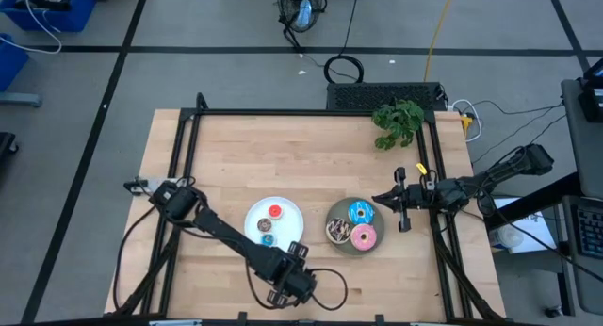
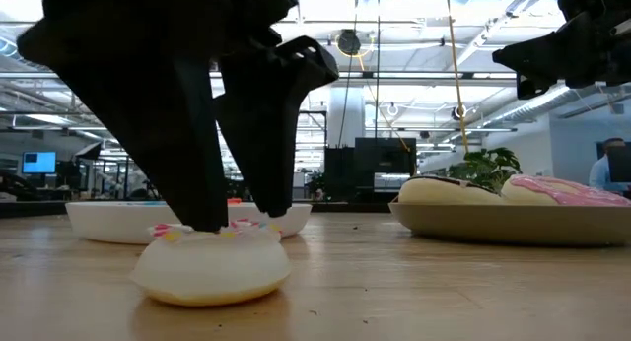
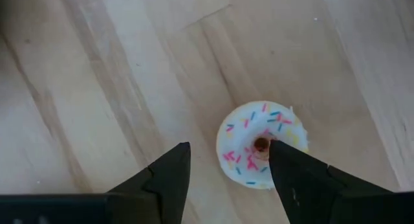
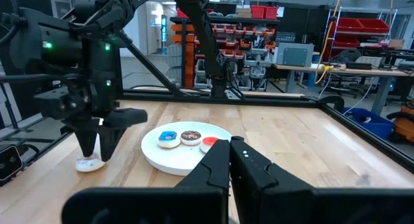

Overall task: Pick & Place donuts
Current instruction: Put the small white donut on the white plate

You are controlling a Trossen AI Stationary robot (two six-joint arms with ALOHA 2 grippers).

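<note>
- The left gripper [image 3: 229, 179] points down at the table's front edge, just in front of the white plate [image 1: 288, 211], with its fingers spread apart.
- The whitish-pink sprinkled donut [image 3: 262, 144] lies flat on the wooden table [image 1: 283, 156]. One finger [image 3: 304, 182] sits over or in its centre hole and covers part of the ring; the other finger stands off to the side on bare wood. Whether the tips touch the donut cannot be told.
- In the high view this donut is hidden under the left gripper [image 1: 294, 281]. In the low view only its pale side and a few sprinkles show below the dark fingers [image 2: 197, 154].
- The white plate holds a tiny red donut [image 1: 275, 212], a tiny brown one [image 1: 265, 226] and a tiny blue one [image 1: 268, 239].
- The grey plate [image 1: 336, 213] beside it holds the larger blue donut [image 1: 361, 212], pink donut [image 1: 364, 236] and dark brown sprinkled donut [image 1: 337, 232].
- The right gripper [image 1: 397, 202] waits just beside the grey plate near the table's right edge, fingers closed together and empty.
- A small green plant [image 1: 399, 121] stands at the far right corner.
</note>
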